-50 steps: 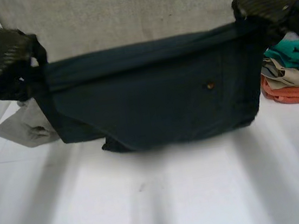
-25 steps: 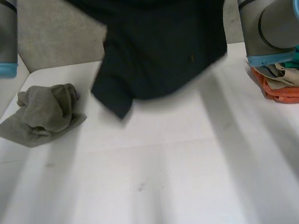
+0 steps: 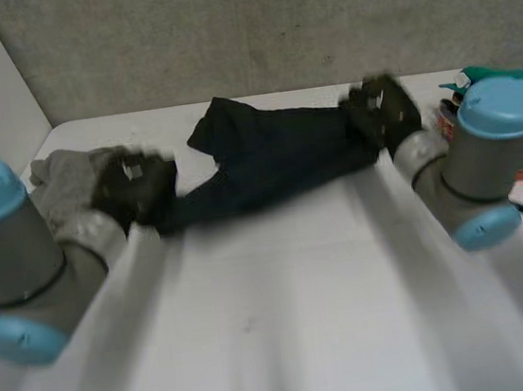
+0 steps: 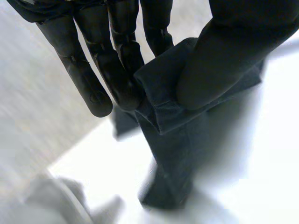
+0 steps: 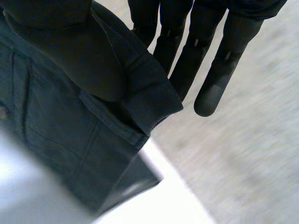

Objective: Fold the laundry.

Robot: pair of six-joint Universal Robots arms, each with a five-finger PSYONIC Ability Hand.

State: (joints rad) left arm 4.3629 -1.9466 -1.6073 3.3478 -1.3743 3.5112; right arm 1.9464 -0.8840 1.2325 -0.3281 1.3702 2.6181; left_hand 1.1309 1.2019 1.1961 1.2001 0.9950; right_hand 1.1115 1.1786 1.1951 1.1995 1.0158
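Dark garment [image 3: 272,161], bunched into a long band and slung low over the far part of the white table [image 3: 278,327], running from one hand to the other. Hard to tell whether resting on the surface or hanging just clear of it. One fold sticking up near the middle, towards the grey wall [image 3: 269,23].

At the band's left end, the left hand [image 3: 132,187]. Seen in the left wrist view as a pinch: thumb of the left hand [image 4: 219,60] pressed down on a folded, stitched edge of the dark garment [image 4: 173,140], fingers nearly straight on the other side of it, cloth trailing away below the palm.

At the band's right end, the right hand [image 3: 385,113]. Same kind of hold in the right wrist view: thumb clamped over a thick hem of the dark garment [image 5: 70,140], fingers of the right hand [image 5: 196,42] straight behind it, a seamed panel hanging beneath.

Just behind the left hand, a crumpled grey cloth [image 3: 64,177] on the table. Beyond the right hand, a stack of folded clothes [image 3: 490,74], teal on top, partly hidden by the right arm [image 3: 486,158]. Left arm [image 3: 11,255] near the table's left edge.
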